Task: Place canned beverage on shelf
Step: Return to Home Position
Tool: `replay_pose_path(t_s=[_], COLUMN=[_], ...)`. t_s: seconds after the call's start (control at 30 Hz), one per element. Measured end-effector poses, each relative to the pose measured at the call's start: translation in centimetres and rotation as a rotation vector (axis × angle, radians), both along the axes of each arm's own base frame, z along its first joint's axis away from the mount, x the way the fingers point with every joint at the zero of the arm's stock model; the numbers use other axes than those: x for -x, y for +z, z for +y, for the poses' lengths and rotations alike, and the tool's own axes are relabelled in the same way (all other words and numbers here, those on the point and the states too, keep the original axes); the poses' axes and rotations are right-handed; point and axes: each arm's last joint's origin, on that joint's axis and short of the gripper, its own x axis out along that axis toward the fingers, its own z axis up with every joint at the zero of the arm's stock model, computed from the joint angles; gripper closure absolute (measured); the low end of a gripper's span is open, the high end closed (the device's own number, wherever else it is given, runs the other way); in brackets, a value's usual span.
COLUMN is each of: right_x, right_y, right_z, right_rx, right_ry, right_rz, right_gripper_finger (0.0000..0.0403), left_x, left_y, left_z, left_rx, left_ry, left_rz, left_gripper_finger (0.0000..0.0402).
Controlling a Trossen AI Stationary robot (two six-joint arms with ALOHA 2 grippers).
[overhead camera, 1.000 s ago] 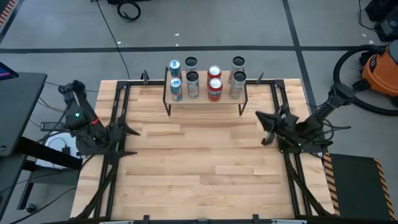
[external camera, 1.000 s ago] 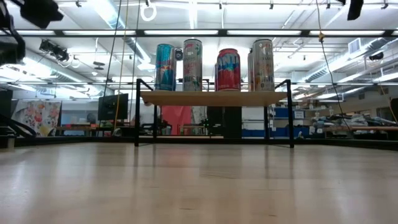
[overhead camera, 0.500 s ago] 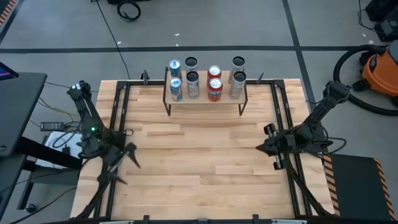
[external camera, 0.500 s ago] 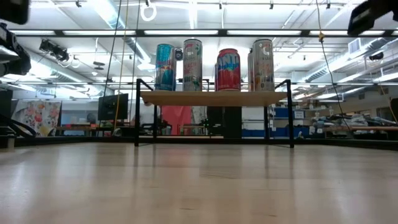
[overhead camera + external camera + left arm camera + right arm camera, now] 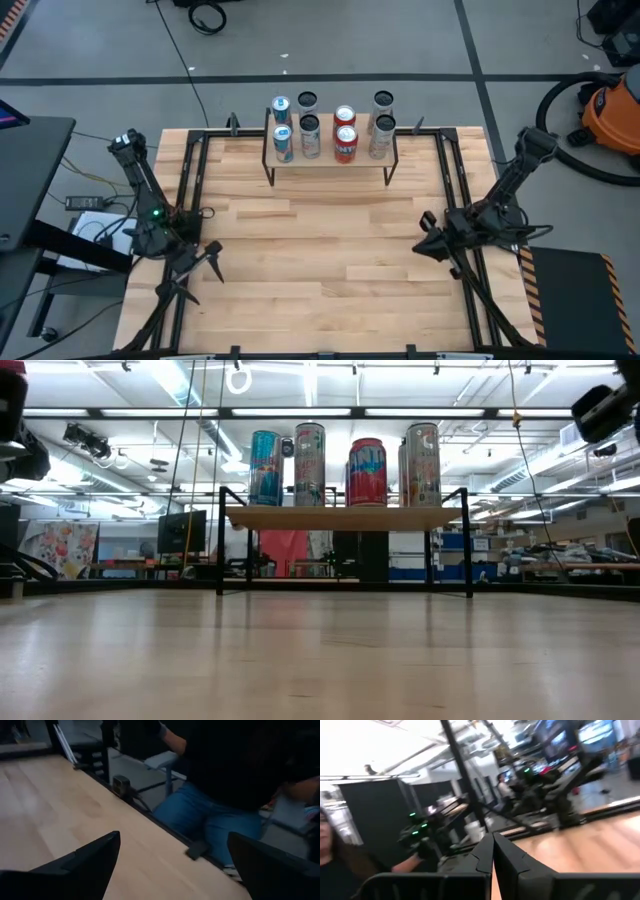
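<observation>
The shelf [image 5: 330, 160] stands on thin black legs at the middle of the table's far edge, also seen in the low view [image 5: 345, 517]. Several beverage cans stand upright on its board, among them a blue one [image 5: 282, 146], a red one [image 5: 345, 146] and silver ones [image 5: 423, 465]. My left gripper [image 5: 205, 264] hangs open by the table's left rail, far from the shelf, with nothing between its fingers [image 5: 95, 862]. My right gripper [image 5: 425, 238] is shut and holds nothing near the right rail; its fingers [image 5: 492, 857] are closed together.
Black frame rails [image 5: 190, 180] run along both sides of the wooden tabletop [image 5: 320, 260], whose middle lies bare in front of the shelf. A person in jeans [image 5: 220, 815] sits beyond the table's edge. An orange vacuum [image 5: 612, 110] stands on the floor at the right.
Both arms have sunk and drawn back toward the table's near edge along their own rails, each wrist turning as it went. My left gripper has stayed open and my right gripper shut. The cans and the shelf have not moved.
</observation>
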Motion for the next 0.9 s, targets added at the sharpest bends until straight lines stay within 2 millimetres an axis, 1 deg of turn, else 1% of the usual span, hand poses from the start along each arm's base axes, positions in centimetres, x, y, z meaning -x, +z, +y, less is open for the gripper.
replay_pose_path(t_s=[0.07,0.13,0.2,0.23,0.3,0.37,0.53,0.67,0.73,0.8,0.9], right_x=[0.1,0.2,0.2,0.3,0.4,0.6,1.4,2.0,2.2,2.6,3.2], right_y=[-0.2,-0.7,-1.2,-1.4,-1.1,-0.9,0.0,0.7,0.7,0.7,0.7], right_z=[0.2,0.4,0.5,0.4,0.1,0.0,0.2,0.1,0.2,0.3,0.7], right_rx=[-0.039,0.005,0.102,0.119,0.084,0.085,0.159,0.176,0.195,0.223,0.284], right_ry=[0.036,0.044,-0.005,-0.054,-0.151,-0.173,-0.03,0.041,0.088,0.179,0.376], right_rz=[0.03,0.053,0.085,0.099,0.104,0.098,-0.008,-0.084,-0.103,-0.131,-0.221], right_gripper_finger=[0.0384,0.0384,0.0385,0.0385,0.0384,0.0383,0.0382,0.0383,0.0382,0.0382,0.0382], left_x=[0.1,0.1,0.2,0.2,0.4,0.6,1.3,1.6,1.7,1.7,1.7], left_y=[0.0,0.0,0.3,0.7,1.4,1.7,2.4,2.4,2.4,2.3,2.3], left_z=[-0.1,-0.1,0.0,0.0,0.3,0.8,2.0,2.7,2.9,2.9,2.9], left_rx=[0.033,0.024,-0.011,-0.012,0.026,0.081,0.155,0.158,0.163,0.162,0.143], left_ry=[-0.008,-0.016,-0.031,-0.036,-0.035,-0.03,-0.025,-0.024,-0.024,-0.024,-0.026], left_rz=[0.045,0.027,-0.061,-0.115,-0.176,-0.17,-0.227,-0.24,-0.242,-0.243,-0.251], left_gripper_finger=[0.0024,0.0024,0.0024,0.0024,0.0024,0.0024,0.0024,0.0024,0.0024,0.0024,0.0024])
